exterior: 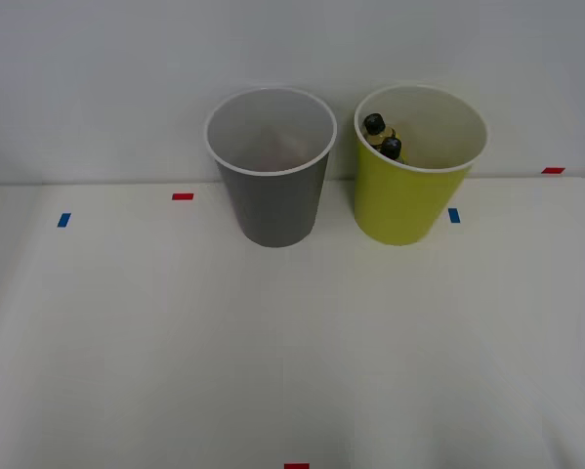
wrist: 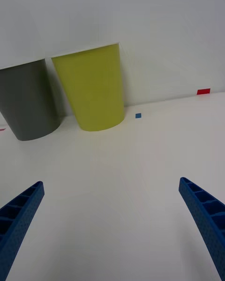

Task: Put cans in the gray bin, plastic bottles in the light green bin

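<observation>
Front view: both plastic bottles (exterior: 383,138) sit inside the light green bin (exterior: 409,210).
Right end effector (wrist: 112,225) gapes wide, empty, near that bin; sorting looks complete, so withdraw gently.

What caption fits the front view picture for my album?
Two black-capped plastic bottles sit inside the light green bin, beside the gray bin on the white table.

The white table (exterior: 292,342) carried the gray bin (exterior: 272,200) and light green bin (exterior: 401,200) side by side, beyond the wide-open right gripper (wrist: 112,225), amid small red and blue tape marks (exterior: 183,196).
</observation>
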